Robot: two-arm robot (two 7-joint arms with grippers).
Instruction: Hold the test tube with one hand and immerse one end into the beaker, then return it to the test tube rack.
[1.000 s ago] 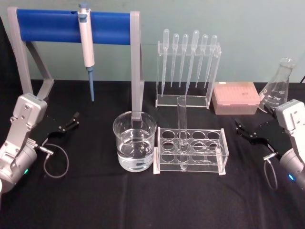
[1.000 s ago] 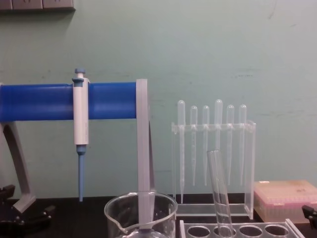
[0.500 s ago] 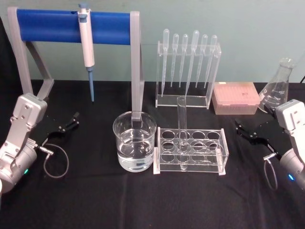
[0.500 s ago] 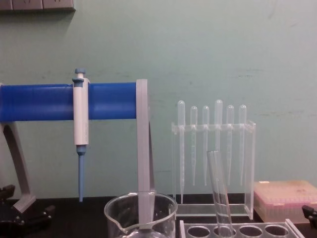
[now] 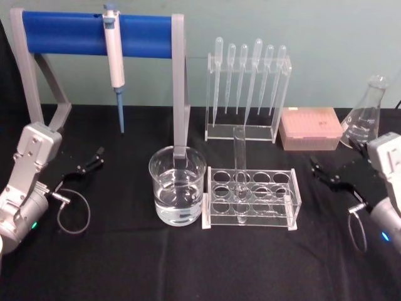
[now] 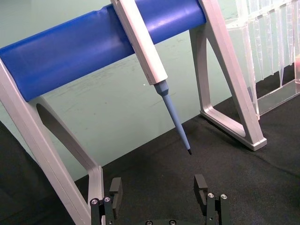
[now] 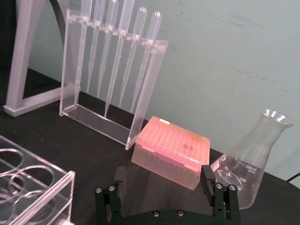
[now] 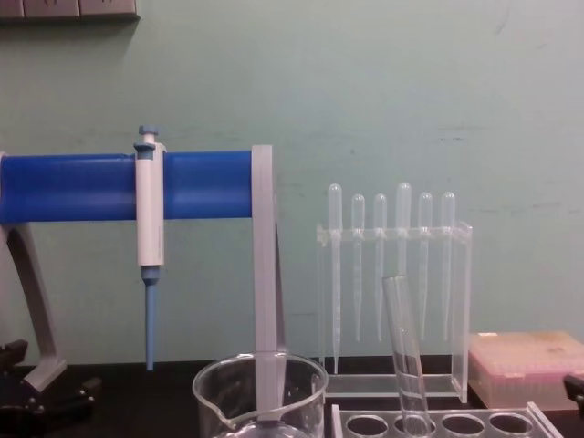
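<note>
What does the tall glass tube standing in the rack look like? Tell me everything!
The test tube is long, thin, clear glass, open on top, round at the bottom, and looks empty. It stands in the clear rack, second hole from the robot's left, leaning a little. Only the rack touches it; the left gripper and right gripper sit well off at the sides.

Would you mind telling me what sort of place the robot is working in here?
Most likely a laboratory bench: a test tube stands in a clear rack beside a beaker of clear liquid, plastic transfer pipettes hang in a row behind, and an Erlenmeyer flask sits at the right.
</note>
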